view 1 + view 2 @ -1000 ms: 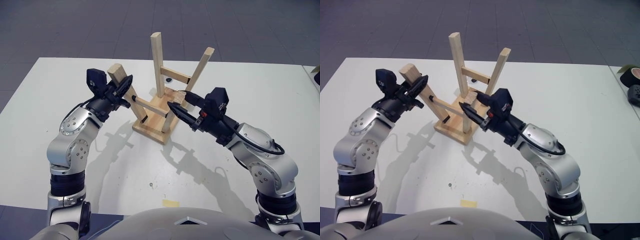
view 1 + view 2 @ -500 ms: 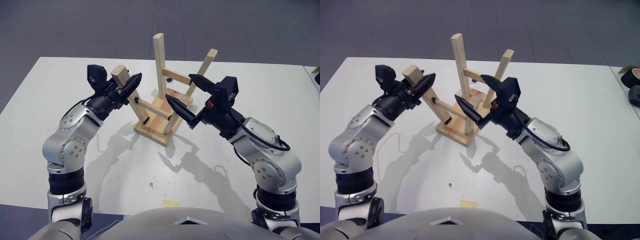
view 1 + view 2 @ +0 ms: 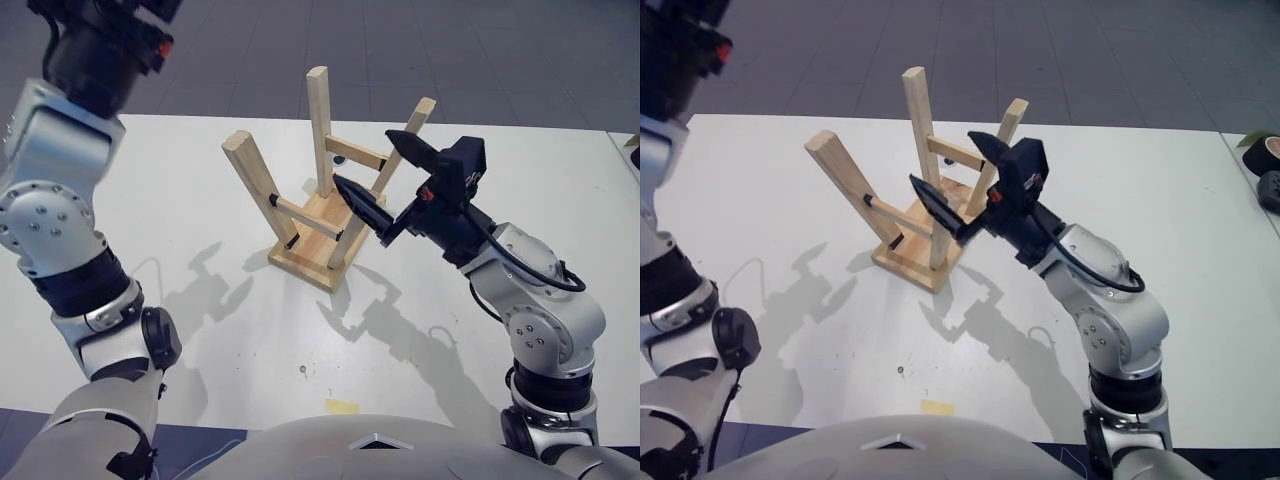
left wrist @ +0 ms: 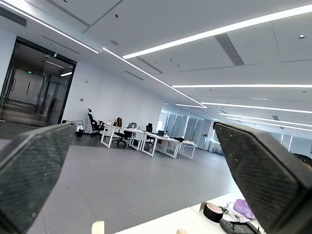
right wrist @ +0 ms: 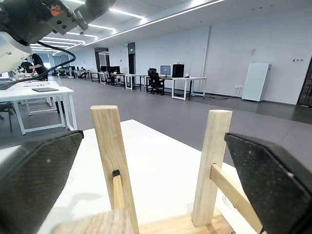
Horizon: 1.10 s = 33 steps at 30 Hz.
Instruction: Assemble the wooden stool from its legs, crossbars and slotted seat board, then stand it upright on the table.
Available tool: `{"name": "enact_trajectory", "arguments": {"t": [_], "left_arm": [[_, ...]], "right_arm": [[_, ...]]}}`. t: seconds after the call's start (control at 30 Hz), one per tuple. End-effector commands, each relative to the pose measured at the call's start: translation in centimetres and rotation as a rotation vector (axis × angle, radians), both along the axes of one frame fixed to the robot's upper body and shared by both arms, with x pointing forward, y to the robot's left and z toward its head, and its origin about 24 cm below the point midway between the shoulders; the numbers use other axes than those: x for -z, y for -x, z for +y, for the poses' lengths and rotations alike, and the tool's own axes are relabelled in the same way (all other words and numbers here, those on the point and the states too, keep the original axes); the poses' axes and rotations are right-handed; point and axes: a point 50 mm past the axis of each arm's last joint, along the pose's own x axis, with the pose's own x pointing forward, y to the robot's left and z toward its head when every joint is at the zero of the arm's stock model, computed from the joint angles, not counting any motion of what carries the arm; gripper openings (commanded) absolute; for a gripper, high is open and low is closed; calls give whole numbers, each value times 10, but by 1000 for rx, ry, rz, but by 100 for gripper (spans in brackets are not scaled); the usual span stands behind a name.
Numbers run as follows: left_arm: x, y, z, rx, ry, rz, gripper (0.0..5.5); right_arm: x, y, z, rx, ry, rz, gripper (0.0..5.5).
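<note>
The wooden stool (image 3: 322,205) sits upside down on the tabletop (image 3: 180,180), seat board (image 3: 300,252) down and legs (image 3: 318,130) up, just ahead of the right hand (image 3: 366,160), its fingers spread wide and empty. The left hand (image 4: 145,126), fingers also apart, hangs high, well away from it

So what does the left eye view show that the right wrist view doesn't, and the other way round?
Left eye view: the whole stool upside down, its seat board flat on the white table, and a yellow tape scrap near the table's front edge.
Right wrist view: the room behind, with office desks, a white cabinet and ceiling light strips.
Shared: two of the stool's legs with their crossbars, the table, and the right tool, open beside the legs.
</note>
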Motion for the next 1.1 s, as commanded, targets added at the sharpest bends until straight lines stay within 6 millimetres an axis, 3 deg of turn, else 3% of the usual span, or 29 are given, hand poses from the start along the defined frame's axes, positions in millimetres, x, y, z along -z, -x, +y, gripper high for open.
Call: {"name": "enact_trajectory", "arguments": {"t": [0.03,0.1,0.17,0.27,0.33,0.43,0.6,0.67,0.8,0.87,0.9,0.97,1.03,1.1], "left_arm": [[20,-14,-18,58,-92,64,538],[78,-26,-29,50,-289,231,538],[133,-30,-31,84,-338,395,538],[177,-30,-33,70,-423,518,538],[169,-24,-39,100,-410,476,538],[140,-23,-36,77,-345,389,538],[83,-27,-30,31,-221,230,538],[62,-27,-27,7,-171,170,538],[2,-15,-19,-39,-57,-18,538],[-6,-9,-21,-20,-72,-52,538],[7,-12,-25,-9,-125,-9,538],[65,-30,-32,-58,-325,177,538],[138,-44,-30,-134,-462,420,538],[188,-41,-29,-167,-531,572,538]], "right_arm": [[-17,-1,-4,13,-135,-32,540],[-6,-4,-3,42,-100,25,540],[13,-7,-4,85,-52,108,540],[34,-4,-4,117,7,187,540],[40,-3,-3,129,39,204,540],[41,-4,-3,141,39,207,540],[26,-4,-1,123,-58,142,540],[9,-7,0,114,-113,86,540],[-44,-12,1,91,-227,-87,540],[-64,-8,5,36,-291,-128,540],[-68,-5,11,-9,-311,-127,540],[-56,-2,29,-102,-286,-40,540],[-19,-4,46,-140,-150,89,540],[24,-7,50,-105,-29,226,540]]}}
